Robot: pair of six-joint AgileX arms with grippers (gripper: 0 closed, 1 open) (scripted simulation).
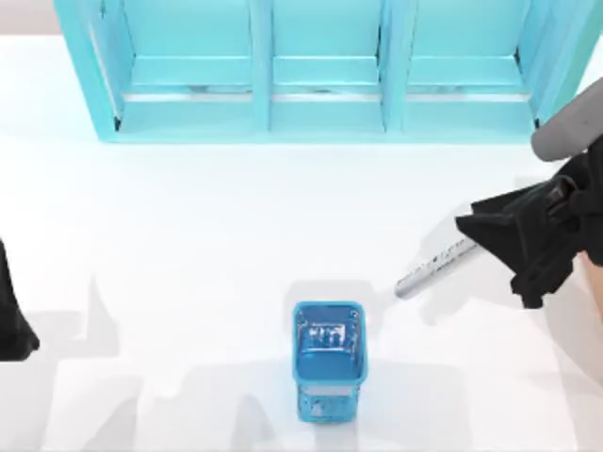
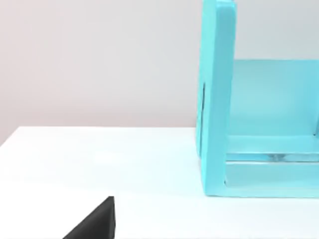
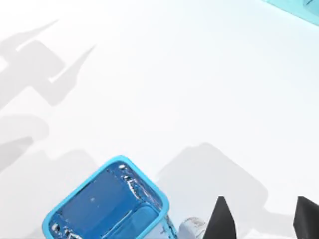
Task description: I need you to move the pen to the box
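Top view: pen [image 1: 435,266] held in the air at the right side of the table, silver barrel slanting down and left toward the blue cup [image 1: 328,358], capped end buried in the right gripper [image 1: 490,235]. Fingers clenched on the pen, gripped near one end, probably so the long barrel hung free for lowering into a container. Carried above the white table [image 1: 236,217], judging by the shadow lying apart from it. Barrel tip also seen in the right wrist view [image 3: 192,226], just beside the cup's rim, with two dark fingertips [image 3: 219,219] near it. Box hardly seen: a tan sliver [image 1: 594,282] at the far right edge, behind the arm, likely the drop point. Cyan shelf [image 1: 320,71] at the far edge, untouched. Left gripper [image 1: 14,320] parked at the left edge; jaw state impossible to tell.
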